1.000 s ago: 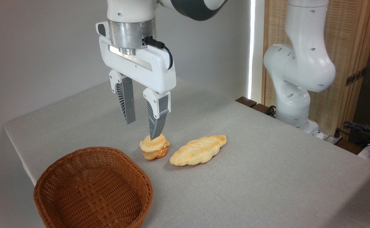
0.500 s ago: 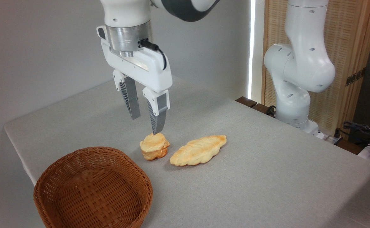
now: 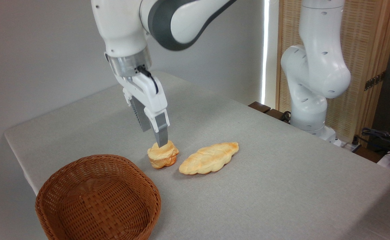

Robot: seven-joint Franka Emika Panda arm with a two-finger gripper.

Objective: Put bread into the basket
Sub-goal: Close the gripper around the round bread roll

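The fixed camera is showing the gripper [image 3: 154, 135] poised right over the bread [image 3: 162, 155], a stubby golden bun sitting on the grey table [image 3: 281, 166], with the tip of the nearer finger overlapping the bun's toasted top. The gripper is turned nearly edge-on here, one finger standing partly behind the other, so the jaws are looking narrowly parted and empty, though how wide the gap really is I cannot tell. The bun is resting just beside the braided loaf [image 3: 209, 158] on its right, and the wicker basket [image 3: 98, 200] is waiting empty nearby, toward the front left. By my reading the reach-and-grasp step is in hand, not the carry. Next, the fingers are needing to straddle the bun's lumpy sides, sink lower and close gently, keeping clear of the loaf.
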